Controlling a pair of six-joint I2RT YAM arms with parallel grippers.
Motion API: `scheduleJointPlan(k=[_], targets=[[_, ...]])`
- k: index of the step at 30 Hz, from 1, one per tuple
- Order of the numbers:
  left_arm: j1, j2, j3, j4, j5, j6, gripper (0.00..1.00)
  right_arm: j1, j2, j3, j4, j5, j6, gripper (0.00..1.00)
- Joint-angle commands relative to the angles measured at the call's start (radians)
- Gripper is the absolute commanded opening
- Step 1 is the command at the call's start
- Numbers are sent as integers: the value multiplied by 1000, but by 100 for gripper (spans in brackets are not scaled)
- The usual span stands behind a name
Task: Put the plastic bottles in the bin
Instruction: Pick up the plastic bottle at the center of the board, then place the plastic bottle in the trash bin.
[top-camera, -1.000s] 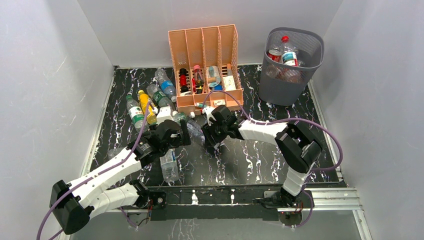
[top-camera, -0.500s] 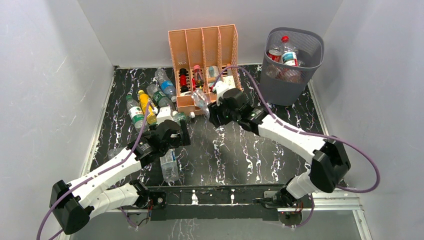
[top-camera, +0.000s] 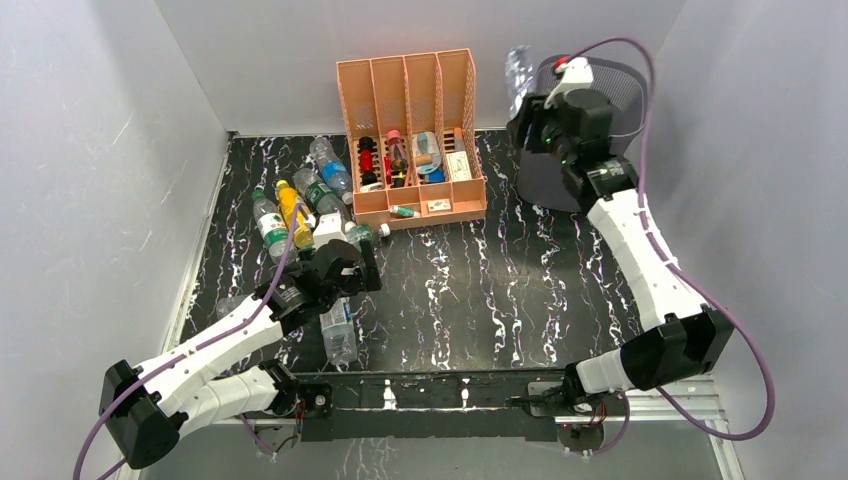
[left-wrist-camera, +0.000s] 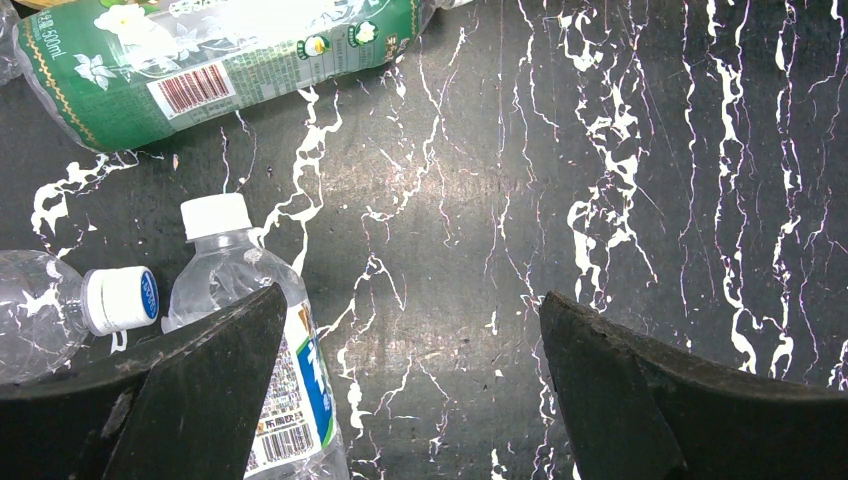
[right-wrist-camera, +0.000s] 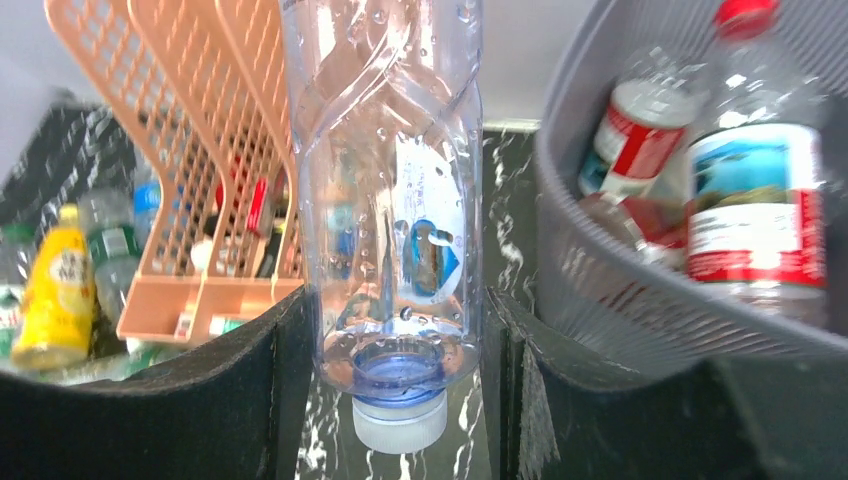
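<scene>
My right gripper (top-camera: 533, 108) is shut on the neck end of a clear plastic bottle (top-camera: 517, 72), held cap-down (right-wrist-camera: 385, 180) high beside the left rim of the dark grey mesh bin (top-camera: 622, 72). Inside the bin (right-wrist-camera: 620, 270) lie a blue-labelled bottle (right-wrist-camera: 755, 200) and a red-labelled one (right-wrist-camera: 640, 140). My left gripper (left-wrist-camera: 412, 300) hangs open low over the black marble table. A white-capped clear bottle (left-wrist-camera: 235, 270) lies by its left finger, touching nothing. Several more bottles (top-camera: 300, 205) lie at the table's left.
The peach four-slot organizer (top-camera: 410, 130) with small items stands at the back centre, left of the bin. A green-labelled bottle (left-wrist-camera: 200, 60) and a blue-capped clear one (left-wrist-camera: 40, 310) lie near the left gripper. Another bottle (top-camera: 338, 330) lies by the front edge. Grey walls enclose the table.
The right arm has lifted the clear bottle from the table in front of the organizer and swung it back and right, up to the bin's rim. The left arm has not moved.
</scene>
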Motion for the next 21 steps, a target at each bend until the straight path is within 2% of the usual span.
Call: scheduleJointPlan(k=[1, 11, 16, 21], targets=[[4, -16, -9, -6, -8, 0, 98, -117, 14, 140, 27, -54, 60, 48], [4, -16, -4, -18, -21, 9, 98, -473, 171, 348, -13, -287, 238, 48], [4, -10, -9, -9, -23, 13, 98, -567, 229, 381, -38, -377, 290, 50], [4, 12, -1, 3, -20, 21, 98, -598, 244, 351, -27, -435, 313, 51]])
